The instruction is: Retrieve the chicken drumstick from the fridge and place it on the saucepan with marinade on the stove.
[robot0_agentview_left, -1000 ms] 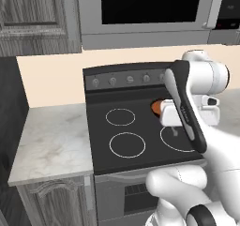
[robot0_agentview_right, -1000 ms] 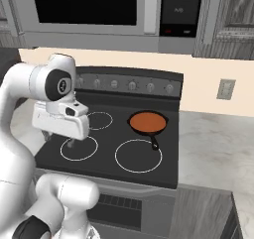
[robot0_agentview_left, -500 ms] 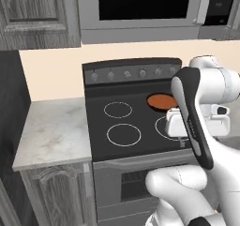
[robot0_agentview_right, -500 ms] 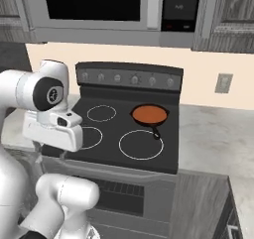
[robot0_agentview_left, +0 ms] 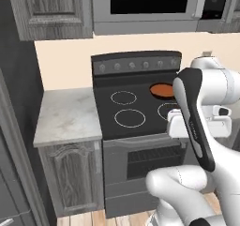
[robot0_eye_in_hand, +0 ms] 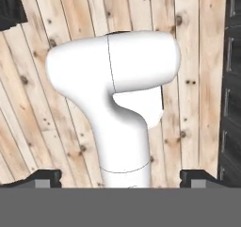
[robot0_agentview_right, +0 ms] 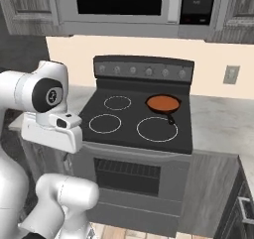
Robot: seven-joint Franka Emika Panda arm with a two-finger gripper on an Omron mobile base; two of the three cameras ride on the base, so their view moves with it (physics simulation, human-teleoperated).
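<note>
Stove (robot0_agentview_right: 139, 129): black glass cooktop, four white ring burners, grey back panel of round knobs; oven door below. Saucepan (robot0_agentview_right: 162, 104) sits on the rear right burner, flat orange-red marinade (robot0_agentview_right: 162, 102) inside, dark handle pointing toward the front right burner. In the left base view the saucepan (robot0_agentview_left: 162, 90) is partly hidden behind the arm.

Grey marble counter (robot0_agentview_left: 68, 116) left of the stove over a dark wood cabinet (robot0_agentview_left: 70, 178). Microwave (robot0_agentview_right: 126, 7) above. Beige wall with an outlet (robot0_agentview_right: 230, 75) to the right.

Hand view looks down on a pale plank floor (robot0_eye_in_hand: 33, 122). Gripper (robot0_eye_in_hand: 120, 176): fingertips far apart at the frame edges, apparently released, nothing between them.
</note>
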